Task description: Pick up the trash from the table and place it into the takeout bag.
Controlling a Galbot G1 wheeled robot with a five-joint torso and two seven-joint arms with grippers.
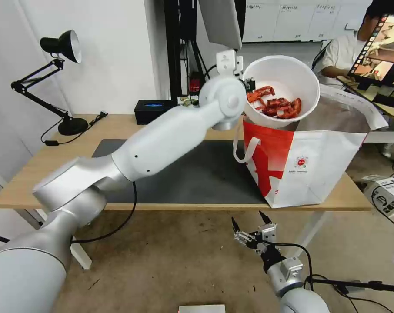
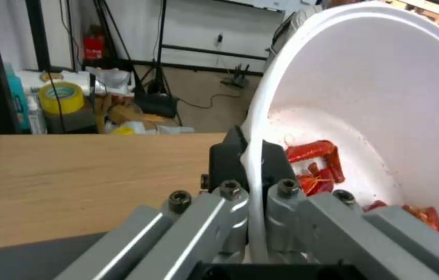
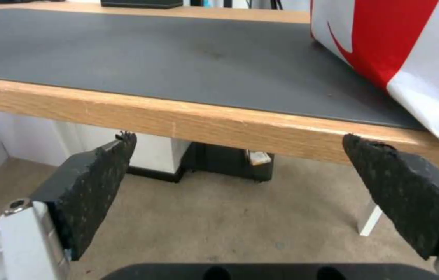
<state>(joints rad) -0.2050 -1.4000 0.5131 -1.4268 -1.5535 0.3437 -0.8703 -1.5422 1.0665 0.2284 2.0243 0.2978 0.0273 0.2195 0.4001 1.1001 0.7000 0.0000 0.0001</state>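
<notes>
A white round bowl [image 1: 280,71] holding red crayfish shells [image 1: 278,105] hangs tilted just over the open mouth of the red-and-white takeout bag [image 1: 299,167], which stands on the table's right end. My left gripper [image 1: 248,84] is shut on the bowl's near rim; in the left wrist view its fingers [image 2: 229,163] clamp the rim of the bowl [image 2: 385,101], with shells [image 2: 315,163] lying inside. My right gripper [image 1: 250,226] hangs open below the table's front edge, nothing between its pads [image 3: 97,186]. The bag [image 3: 401,50] stands at the mat's right end.
A dark grey mat [image 1: 192,174] covers the middle of the light-wood table [image 1: 36,169]. A black box [image 1: 152,111] and a black desk lamp [image 1: 60,82] stand at the back left. Cables and a box lie on the floor at the right.
</notes>
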